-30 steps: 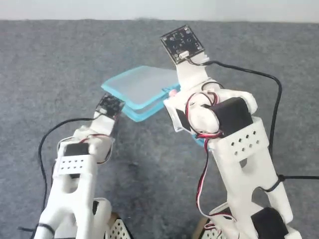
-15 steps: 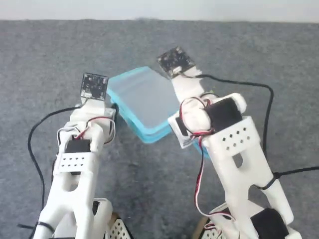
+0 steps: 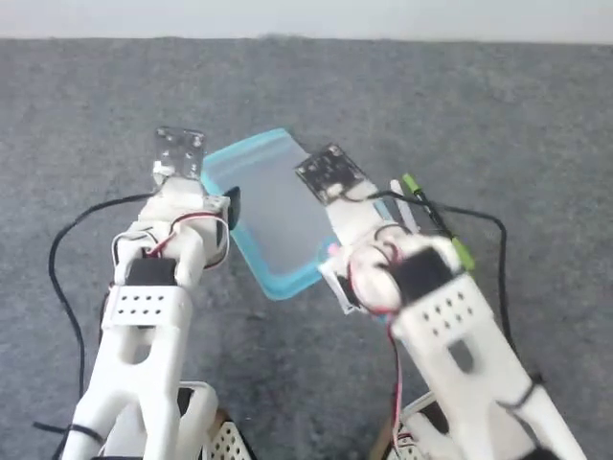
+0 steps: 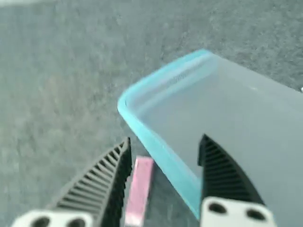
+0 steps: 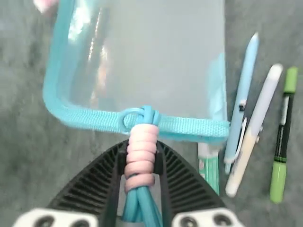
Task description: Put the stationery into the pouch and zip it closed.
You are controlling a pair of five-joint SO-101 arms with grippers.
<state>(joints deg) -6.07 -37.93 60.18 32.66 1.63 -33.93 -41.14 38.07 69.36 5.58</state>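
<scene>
The left gripper (image 4: 164, 142) stands partly open over the left rim of the frosted, turquoise-edged plastic pouch (image 3: 273, 206), with a pink eraser block (image 4: 139, 189) just beside that rim. Within the last second the pouch has dropped from tilted to flat. At its near edge the right gripper (image 5: 140, 153) is clamped on the pink-beaded zip cord (image 5: 141, 139). Right of the pouch, a pale blue pen (image 5: 241, 99), a white pen (image 5: 255, 132) and a green marker (image 5: 282, 137) lie outside. Filling hasn't begun, I'd say.
</scene>
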